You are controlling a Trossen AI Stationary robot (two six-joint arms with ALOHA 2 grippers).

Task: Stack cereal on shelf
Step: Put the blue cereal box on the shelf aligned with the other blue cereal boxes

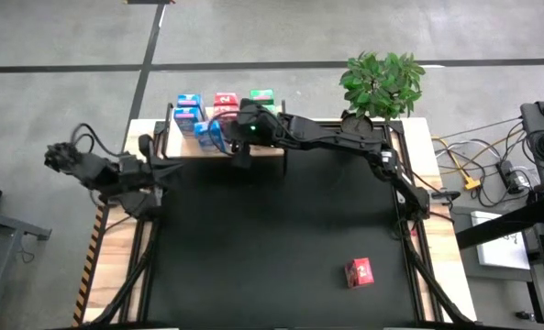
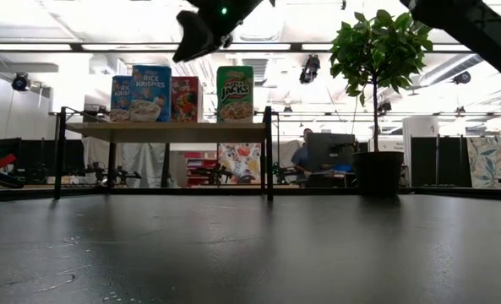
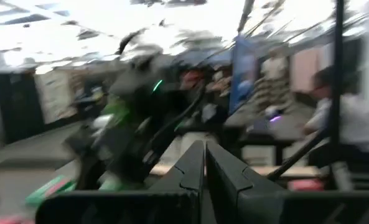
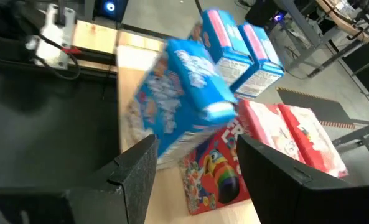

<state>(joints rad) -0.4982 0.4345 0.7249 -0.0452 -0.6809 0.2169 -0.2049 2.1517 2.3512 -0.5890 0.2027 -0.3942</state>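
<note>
The pale wooden shelf (image 1: 270,148) stands at the table's far edge. On it stand two blue cereal boxes (image 1: 187,108), red ones (image 1: 224,101) and green ones (image 2: 235,94). Another blue cereal box (image 4: 178,102) stands at the shelf's near edge, looking tilted and blurred. My right gripper (image 4: 196,146) hovers open just above and in front of that box, with a finger to either side of it in the wrist view and clear of it in the low view (image 2: 201,38). My left gripper (image 3: 204,168) is shut and holds nothing, at the table's left edge (image 1: 166,170).
One red cereal box (image 1: 359,271) lies alone on the black mat near the table's front right. A potted plant (image 1: 382,82) stands at the far right corner. Black frame posts (image 2: 268,152) flank the shelf. A seated person (image 2: 303,156) shows in the room beyond.
</note>
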